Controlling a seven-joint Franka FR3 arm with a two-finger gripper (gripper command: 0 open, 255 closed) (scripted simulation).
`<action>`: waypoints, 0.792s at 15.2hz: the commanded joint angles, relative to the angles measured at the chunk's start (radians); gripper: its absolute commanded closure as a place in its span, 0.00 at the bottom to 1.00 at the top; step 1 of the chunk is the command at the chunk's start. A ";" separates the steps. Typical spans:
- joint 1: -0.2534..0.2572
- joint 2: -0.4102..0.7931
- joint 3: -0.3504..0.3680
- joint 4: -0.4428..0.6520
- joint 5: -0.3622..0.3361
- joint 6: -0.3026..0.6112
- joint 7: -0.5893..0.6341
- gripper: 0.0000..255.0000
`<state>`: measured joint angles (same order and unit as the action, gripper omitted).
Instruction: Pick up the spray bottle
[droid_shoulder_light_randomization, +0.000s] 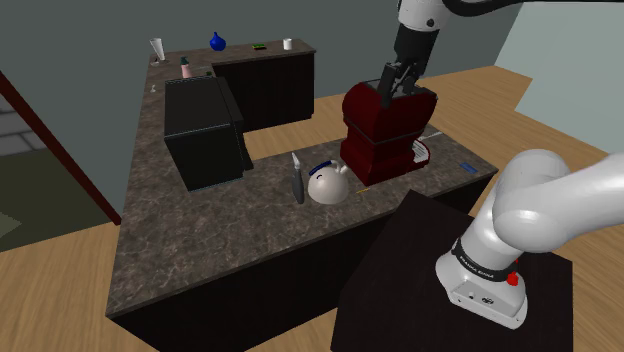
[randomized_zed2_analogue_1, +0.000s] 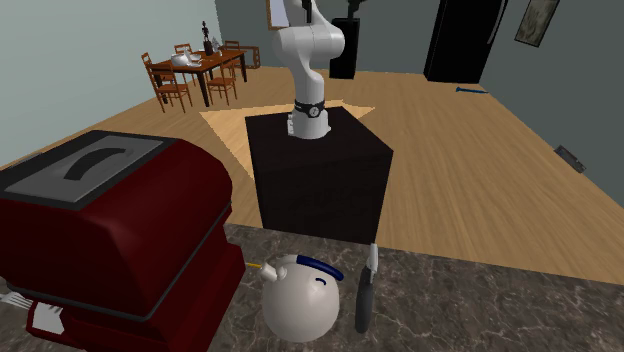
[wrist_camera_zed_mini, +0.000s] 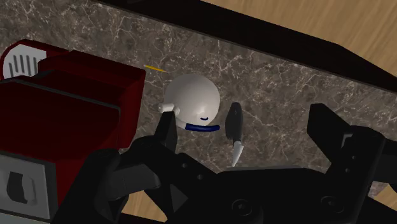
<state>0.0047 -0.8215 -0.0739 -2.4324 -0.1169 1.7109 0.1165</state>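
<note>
You've grasped nothing yet: jaws spread and empty above the red appliance (droid_shoulder_light_randomization: 383, 140), spray bottle (droid_shoulder_light_randomization: 185, 68) untouched beside the kettle.

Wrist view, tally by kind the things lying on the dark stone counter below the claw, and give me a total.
Dark red boxy machine: 1
White round kettle with a blue handle: 1
Dark grey spray bottle: 1
Thin yellow stick: 1
Total: 4
</note>
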 joint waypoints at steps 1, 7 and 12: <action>0.000 0.000 0.000 0.000 0.000 0.000 0.000 0.00; 0.000 0.189 -0.002 -0.018 0.010 0.196 0.053 0.00; 0.000 0.372 -0.005 0.006 0.021 0.344 0.091 0.00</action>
<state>0.0056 -0.4826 -0.0777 -2.4323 -0.0980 2.0284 0.2003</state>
